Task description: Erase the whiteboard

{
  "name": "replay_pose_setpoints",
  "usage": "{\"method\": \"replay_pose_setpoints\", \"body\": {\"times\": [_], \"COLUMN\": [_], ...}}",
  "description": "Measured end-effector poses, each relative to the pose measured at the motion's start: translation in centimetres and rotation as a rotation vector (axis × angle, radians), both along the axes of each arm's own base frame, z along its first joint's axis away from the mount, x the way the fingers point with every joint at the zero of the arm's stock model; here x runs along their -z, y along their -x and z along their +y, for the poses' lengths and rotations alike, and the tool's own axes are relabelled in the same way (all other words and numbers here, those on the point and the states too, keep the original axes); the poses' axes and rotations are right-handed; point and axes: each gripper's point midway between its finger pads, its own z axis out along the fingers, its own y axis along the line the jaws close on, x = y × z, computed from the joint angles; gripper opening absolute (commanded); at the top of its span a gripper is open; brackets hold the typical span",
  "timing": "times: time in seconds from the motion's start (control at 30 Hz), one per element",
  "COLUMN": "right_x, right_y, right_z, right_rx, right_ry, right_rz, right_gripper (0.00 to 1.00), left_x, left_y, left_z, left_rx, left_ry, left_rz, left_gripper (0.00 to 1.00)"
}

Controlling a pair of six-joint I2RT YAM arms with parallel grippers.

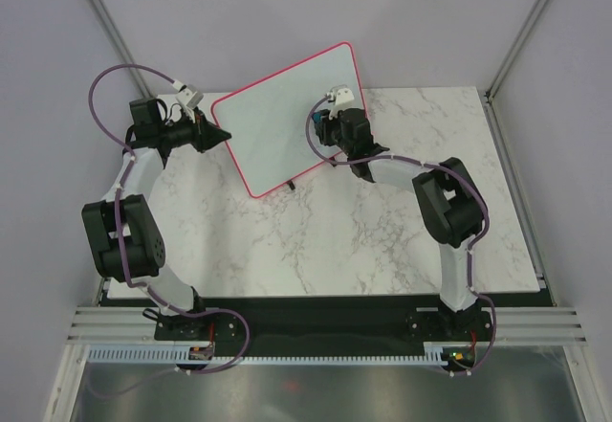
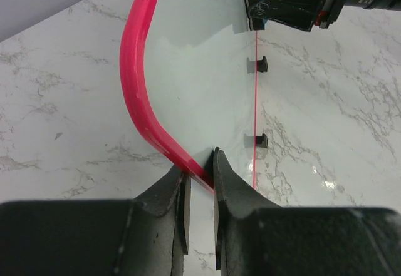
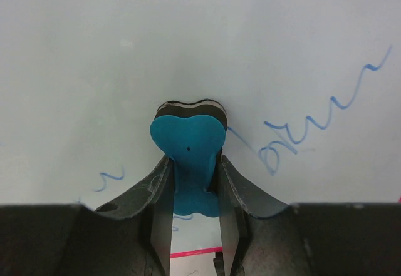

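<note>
Partly hiding blue writing (image 3: 301, 129), right hand (image 3: 193, 161) pinches eraser (image 3: 188, 137) against whiteboard (image 3: 200, 44); left hand (image 2: 199, 166) pinches its frame (image 2: 133, 82).

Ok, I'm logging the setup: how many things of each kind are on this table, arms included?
whiteboard: 1
blue eraser: 1
robot arms: 2 (left arm, right arm)
Total: 4

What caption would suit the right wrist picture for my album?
Right pincer holding a blue heart-shaped foam eraser against the pink-framed white board, with blue handwriting left to wipe.
</note>
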Motion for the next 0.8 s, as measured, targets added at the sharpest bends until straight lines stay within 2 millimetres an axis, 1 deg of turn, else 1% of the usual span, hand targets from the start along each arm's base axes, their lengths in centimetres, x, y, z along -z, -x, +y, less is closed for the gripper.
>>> {"method": "replay_pose_setpoints", "body": {"times": [0.03, 0.1, 0.13, 0.2, 0.23, 0.3, 0.37, 0.43, 0.5, 0.57, 0.6, 0.67, 0.8], "right_x": [0.1, 0.3, 0.3, 0.4, 0.4, 0.0, -0.5, -1.0, -1.0, -0.3, 0.2, 1.0, 1.0], "right_y": [-0.2, -0.2, -0.1, 0.3, 0.6, 1.2, 2.0, 3.6, 5.1, 6.6, 7.2, 7.9, 8.0], "right_z": [-0.5, -0.7, -0.6, 0.3, 1.1, 3.2, 5.9, 9.1, 11.1, 12.3, 12.6, 12.8, 13.0], "right_rx": [0.017, 0.026, 0.027, 0.013, 0.000, -0.032, -0.073, -0.128, -0.171, -0.209, -0.226, -0.241, -0.244], "right_ry": [-0.002, -0.009, -0.011, -0.015, -0.016, -0.022, -0.040, -0.075, -0.104, -0.117, -0.117, -0.109, -0.056], "right_rz": [0.002, 0.008, 0.010, 0.013, 0.014, 0.004, -0.008, -0.018, -0.016, -0.005, 0.005, 0.021, 0.008], "right_gripper": [0.00, 0.00, 0.00, 0.00, 0.00, 0.00, 0.00, 0.00, 0.00, 0.00, 0.00, 0.00, 0.00], "left_x": [0.0, 0.0, 0.0, 0.0, 0.0, 0.2, 0.3, 0.3, 0.2, 0.1, 0.0, 0.0, -0.1], "left_y": [0.0, 0.0, 0.0, 0.0, 0.0, 0.0, 0.0, 0.0, -0.1, 0.0, 0.0, -0.1, -0.1], "left_z": [0.0, 0.0, 0.0, 0.0, 0.0, 0.2, 0.4, 0.6, 0.6, 0.4, 0.3, 0.3, 0.2], "left_rx": [0.001, 0.001, 0.001, 0.000, 0.000, -0.009, -0.017, -0.021, -0.020, -0.011, -0.009, -0.007, -0.006], "left_ry": [0.000, 0.000, 0.001, 0.000, 0.000, -0.002, -0.001, -0.001, -0.001, 0.000, -0.001, -0.003, -0.004], "left_rz": [0.000, 0.000, 0.001, 0.001, 0.002, 0.010, 0.017, 0.017, 0.015, 0.010, 0.007, 0.003, 0.002], "left_gripper": [0.02, 0.02, 0.02, 0.02, 0.02, 0.02, 0.02, 0.02, 0.02, 0.02, 0.02, 0.02, 0.02]}}
